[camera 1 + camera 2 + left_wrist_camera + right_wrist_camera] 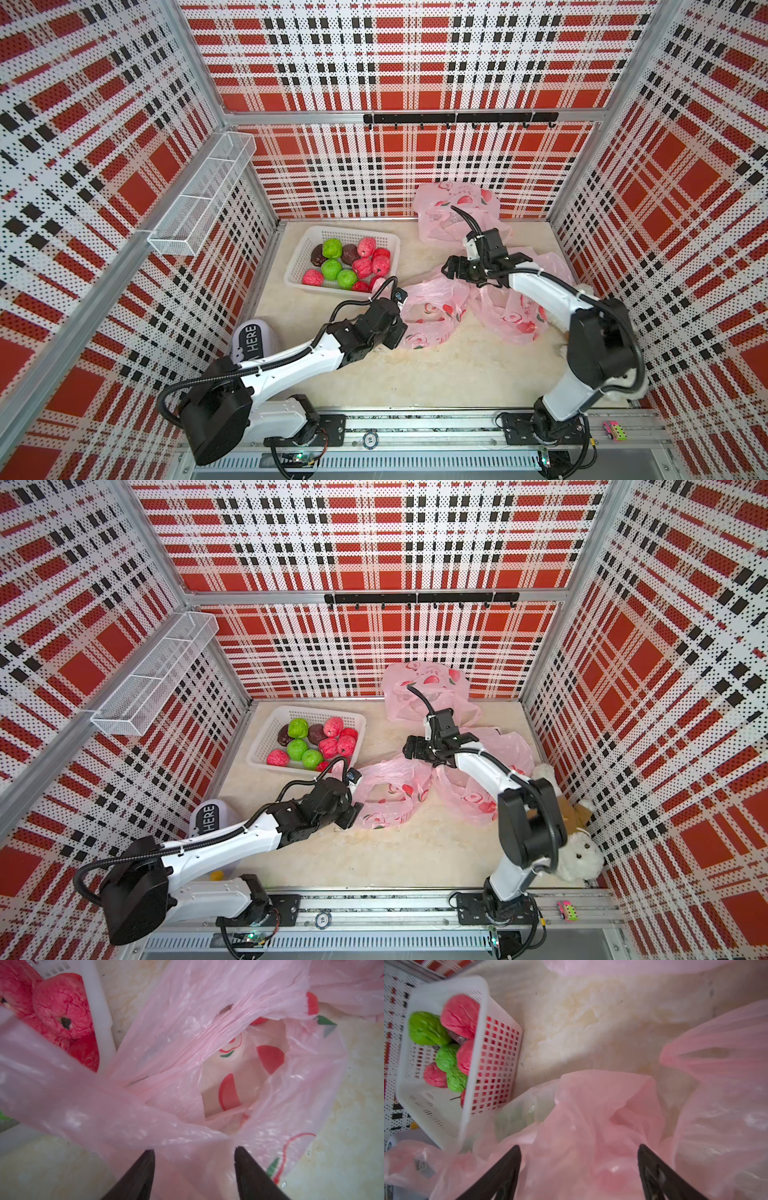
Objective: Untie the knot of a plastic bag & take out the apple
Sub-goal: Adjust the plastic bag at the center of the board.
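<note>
A pink plastic bag [432, 307] printed with apples lies mid-table, just right of the basket. In the left wrist view the bag [187, 1012] gapes open; inside I see only its printed shapes, and no knot shows. My left gripper [195, 1150] is open at the bag's near edge, with loose film draped between its fingers; in a top view it [400, 332] sits at the bag's left side. My right gripper [579, 1146] is open over crumpled pink film. A reddish round shape [610, 1176] shows through that film; I cannot tell if it is the apple.
A white basket [353, 230] holding several pink, green and dark apples stands back left. More pink bags lie at the back [453, 208] and right [519, 320]. A teddy bear [577, 854] sits at the right wall, a white "HERE" object [253, 336] at the left.
</note>
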Robot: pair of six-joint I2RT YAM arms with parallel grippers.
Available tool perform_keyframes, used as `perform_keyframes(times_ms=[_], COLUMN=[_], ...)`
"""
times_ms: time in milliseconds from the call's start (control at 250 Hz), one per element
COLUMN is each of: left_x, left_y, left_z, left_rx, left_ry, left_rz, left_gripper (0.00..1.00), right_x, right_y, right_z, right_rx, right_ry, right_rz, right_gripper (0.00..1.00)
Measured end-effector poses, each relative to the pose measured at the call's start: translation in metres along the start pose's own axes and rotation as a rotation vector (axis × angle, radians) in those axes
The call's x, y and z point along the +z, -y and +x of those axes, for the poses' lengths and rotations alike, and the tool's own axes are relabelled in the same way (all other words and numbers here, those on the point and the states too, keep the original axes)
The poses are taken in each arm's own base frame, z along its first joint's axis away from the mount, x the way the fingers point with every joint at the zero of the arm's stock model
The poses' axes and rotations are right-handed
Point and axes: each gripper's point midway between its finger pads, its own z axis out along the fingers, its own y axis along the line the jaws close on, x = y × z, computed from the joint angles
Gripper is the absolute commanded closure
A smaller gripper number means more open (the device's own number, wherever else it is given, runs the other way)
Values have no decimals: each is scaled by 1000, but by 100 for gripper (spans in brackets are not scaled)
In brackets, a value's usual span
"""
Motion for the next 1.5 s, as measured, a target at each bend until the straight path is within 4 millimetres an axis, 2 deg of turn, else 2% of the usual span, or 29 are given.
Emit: perform_keyframes(times_ms=[96, 188, 224, 320, 404, 544, 600, 704, 836, 932, 1036, 1209, 1349, 1497], left_x=[-1, -2, -2, -1, 0, 1, 2, 4, 7, 11, 12, 7, -11, -22], left_y=[8, 13, 14, 15, 15, 16, 16, 17, 17, 17, 17, 19, 29, 48], left_z=[-3, -6, -7, -9, -10, -7, -4, 2, 14, 27, 32, 26, 5, -21], left_rx=[14, 18, 17, 14, 11, -2, -7, -20, -35, -41, -45, -34, -9, 28], left_ry=[16, 31, 37, 45, 49, 45, 40, 31, 7, -23, -36, -13, 65, 143], left_rz=[15, 25, 28, 30, 31, 34, 34, 35, 34, 34, 38, 53, 116, 199], left_gripper=[37, 36, 36, 36, 36, 36, 35, 35, 34, 34, 34, 37, 41, 50], right_x=[27, 41, 43, 41, 36, 13, -4, -42, -84, -98, -89, -50, -32, -23], right_y=[-1, -10, -17, -33, -44, -62, -71, -102, -139, -149, -136, -91, -59, -40], right_z=[7, 16, 18, 23, 26, 20, 13, 4, 4, 11, 17, 48, 68, 72], right_rx=[5, -15, -32, -57, -82, -125, -151, -217, -296, -321, -300, -239, -206, -174], right_ry=[-74, -131, -146, -167, -172, -134, -93, 6, 110, 149, 151, 69, 26, 34], right_rz=[-4, -11, -20, -50, -74, -114, -135, -198, -273, -300, -263, -143, -63, -32], right_gripper=[18, 30, 40, 80, 100, 100, 100, 100, 100, 100, 100, 99, 98, 98])
